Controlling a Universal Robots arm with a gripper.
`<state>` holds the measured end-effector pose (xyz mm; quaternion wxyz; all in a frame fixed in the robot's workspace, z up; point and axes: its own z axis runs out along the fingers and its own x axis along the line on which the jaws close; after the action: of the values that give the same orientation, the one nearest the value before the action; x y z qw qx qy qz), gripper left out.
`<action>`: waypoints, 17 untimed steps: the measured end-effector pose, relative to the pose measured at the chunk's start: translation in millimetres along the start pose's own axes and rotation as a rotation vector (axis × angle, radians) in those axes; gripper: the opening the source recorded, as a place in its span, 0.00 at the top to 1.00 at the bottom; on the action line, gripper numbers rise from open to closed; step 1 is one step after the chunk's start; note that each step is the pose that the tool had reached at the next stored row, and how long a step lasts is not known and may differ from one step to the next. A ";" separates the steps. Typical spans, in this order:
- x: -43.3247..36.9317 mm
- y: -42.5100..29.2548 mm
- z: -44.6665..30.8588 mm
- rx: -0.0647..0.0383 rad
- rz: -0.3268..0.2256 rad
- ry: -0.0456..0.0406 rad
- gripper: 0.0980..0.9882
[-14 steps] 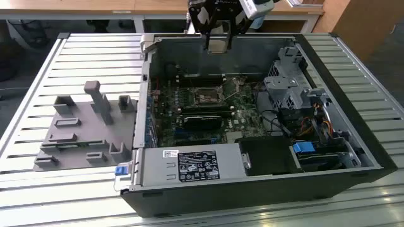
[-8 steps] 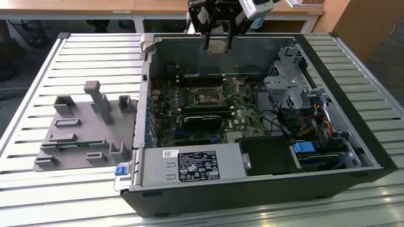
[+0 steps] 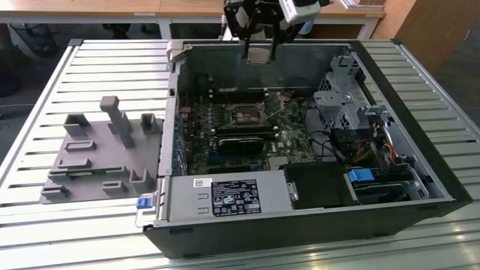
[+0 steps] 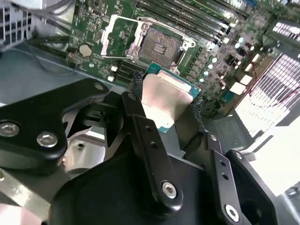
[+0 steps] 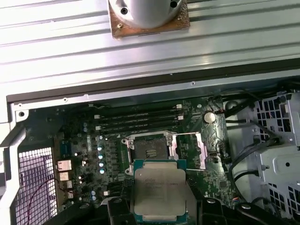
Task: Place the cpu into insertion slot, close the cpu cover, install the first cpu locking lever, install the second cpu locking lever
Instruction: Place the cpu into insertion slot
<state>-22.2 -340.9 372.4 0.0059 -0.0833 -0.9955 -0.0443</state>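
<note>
well above the insertion slot [image 5: 151, 149], with the cpu [image 5: 159, 190] pinched between the fingers [image 4: 140, 126]: keep it level, match corners, lower gently.

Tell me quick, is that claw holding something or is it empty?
Gripper: closed, holding the cpu.

One cpu [image 5: 159, 190], one insertion slot [image 5: 150, 151]

I'm working on a slatted metal table [image 3: 105, 62], with light glaring off the near slats. There's a wooden desk [image 3: 90, 7] behind, a wood cabinet [image 3: 431, 28] at the exterior view's right, and dark floor [image 3: 466, 79].
</note>
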 end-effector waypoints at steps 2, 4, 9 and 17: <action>0.0 0.0 0.2 0.000 0.034 -0.0031 0.52; 0.0 0.0 0.3 0.000 0.067 -0.0061 0.52; 0.0 0.0 0.7 0.001 0.144 -0.0134 0.52; 0.0 -0.1 1.3 0.006 0.266 -0.0256 0.52</action>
<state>-22.2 -340.9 371.1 -0.0007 -0.2153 -0.9758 -0.0390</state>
